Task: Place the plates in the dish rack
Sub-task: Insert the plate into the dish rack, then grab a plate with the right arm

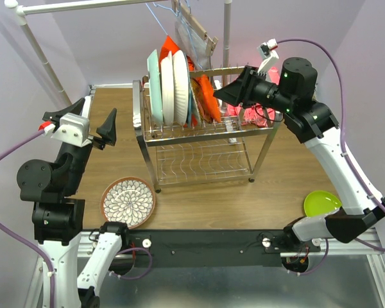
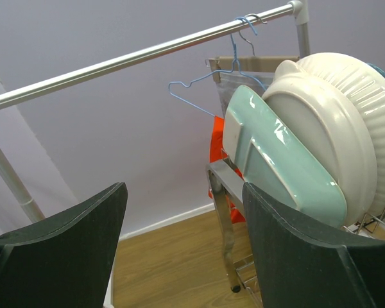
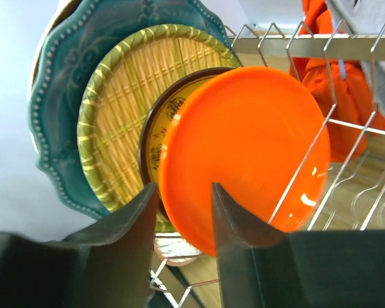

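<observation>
Though most plates (image 1: pixel 173 86) stand in the dish rack (image 1: pixel 199 160), a floral plate (image 1: pixel 128 202) and a lime plate (image 1: pixel 321 203) lie before it, the left claw (image 2: pixel 184 189) gaping empty and the right claw (image 3: pixel 183 192) parted just in front of the orange plate (image 3: pixel 244 147).

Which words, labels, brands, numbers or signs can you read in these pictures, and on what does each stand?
No readable text anywhere.
The floral plate carries only a petal pattern.
The dark marks on the small yellow plate behind the orange plate are too partial to read.
The dish rack bears no label.
</observation>
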You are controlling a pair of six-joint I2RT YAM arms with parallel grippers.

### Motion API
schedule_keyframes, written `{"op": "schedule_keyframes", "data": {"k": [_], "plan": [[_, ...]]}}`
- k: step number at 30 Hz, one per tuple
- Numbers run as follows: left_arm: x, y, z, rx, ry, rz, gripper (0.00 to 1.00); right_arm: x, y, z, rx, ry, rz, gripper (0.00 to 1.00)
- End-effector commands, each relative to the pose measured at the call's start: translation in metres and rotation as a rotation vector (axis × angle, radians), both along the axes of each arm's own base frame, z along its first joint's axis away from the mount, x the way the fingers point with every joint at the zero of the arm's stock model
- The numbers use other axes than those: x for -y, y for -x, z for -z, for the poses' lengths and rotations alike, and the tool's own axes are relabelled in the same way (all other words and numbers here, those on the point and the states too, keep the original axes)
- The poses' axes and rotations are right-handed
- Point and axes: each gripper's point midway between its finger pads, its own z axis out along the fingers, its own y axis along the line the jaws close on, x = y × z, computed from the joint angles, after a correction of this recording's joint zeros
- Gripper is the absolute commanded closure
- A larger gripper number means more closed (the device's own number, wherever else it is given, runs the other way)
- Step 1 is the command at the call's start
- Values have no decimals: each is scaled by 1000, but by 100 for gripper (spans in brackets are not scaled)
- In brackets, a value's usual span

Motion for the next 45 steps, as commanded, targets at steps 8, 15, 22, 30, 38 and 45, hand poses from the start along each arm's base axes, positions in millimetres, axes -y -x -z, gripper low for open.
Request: {"op": "schedule_keyframes", "data": {"k": [8,15,22,30,38,45], "plan": [[-3,3,-12,14,17,-14,18,8,15,-45,241,39,-51,39],[-4,3,-10,-3,30,-14,18,28,24,-61,490,164,-37,33],[-6,-3,-1,-60,98,-20,18,80,-12,-76,518,231,244,37],[-13,-17,0,-122,172,-61,18,193,-70,-84,378,179,622,47],[-28,-33,17,-202,240,-153,18,306,-116,5,88,267,766,41],[-40,-29,65,-296,342,-230,18,358,-100,126,-93,648,612,25]]}}
